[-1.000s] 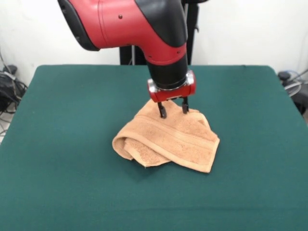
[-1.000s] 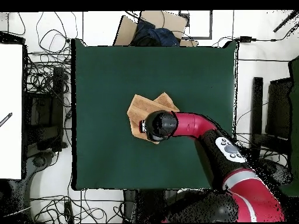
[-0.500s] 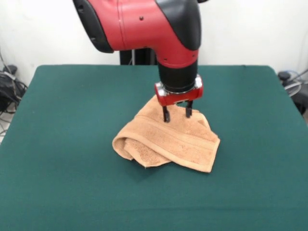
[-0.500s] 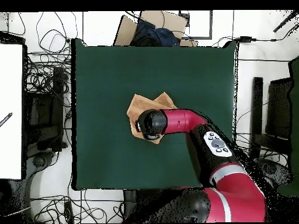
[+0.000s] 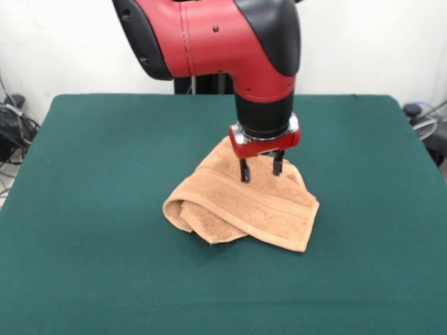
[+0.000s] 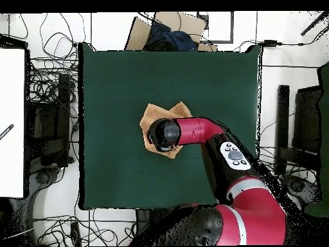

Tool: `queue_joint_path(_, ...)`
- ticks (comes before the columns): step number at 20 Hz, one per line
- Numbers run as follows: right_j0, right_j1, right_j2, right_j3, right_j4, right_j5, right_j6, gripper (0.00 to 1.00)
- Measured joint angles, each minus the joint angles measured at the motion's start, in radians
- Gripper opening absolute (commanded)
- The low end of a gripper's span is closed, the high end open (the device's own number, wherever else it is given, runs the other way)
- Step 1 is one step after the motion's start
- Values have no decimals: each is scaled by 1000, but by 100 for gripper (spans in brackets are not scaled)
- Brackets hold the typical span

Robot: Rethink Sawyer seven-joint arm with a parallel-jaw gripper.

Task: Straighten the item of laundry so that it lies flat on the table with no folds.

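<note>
The item of laundry [image 5: 244, 206], a peach-orange towel, lies folded over and bunched near the middle of the green table [image 5: 98, 181]. Its left end is rolled under and a border band runs across the top layer. My gripper [image 5: 261, 172] hangs straight down over the towel's far right part, open, its two dark fingertips at or just above the cloth with nothing between them. In the overhead view the arm's head covers most of the towel [image 6: 151, 116], and the gripper itself is hidden under it.
Cables and equipment lie on the floor round the table [image 6: 115, 77]. A cardboard box [image 6: 168, 29] with dark cloth sits beyond the table's far edge. Cable bundles show at the left edge [image 5: 10, 129] and right edge [image 5: 426, 122] of the front view.
The gripper has shifted to the right in the front view and slightly lower over the towel, staying open. The towel has not moved.
</note>
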State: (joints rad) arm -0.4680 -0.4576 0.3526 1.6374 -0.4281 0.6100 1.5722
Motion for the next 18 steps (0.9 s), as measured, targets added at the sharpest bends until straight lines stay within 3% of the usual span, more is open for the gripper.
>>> queue_joint_path(14,-2,10,0,-3,0,0,0,100)
queue_joint_path(15,-3,11,0,-3,0,0,0,0)
queue_joint_path(18,-3,11,0,-3,0,0,0,0)
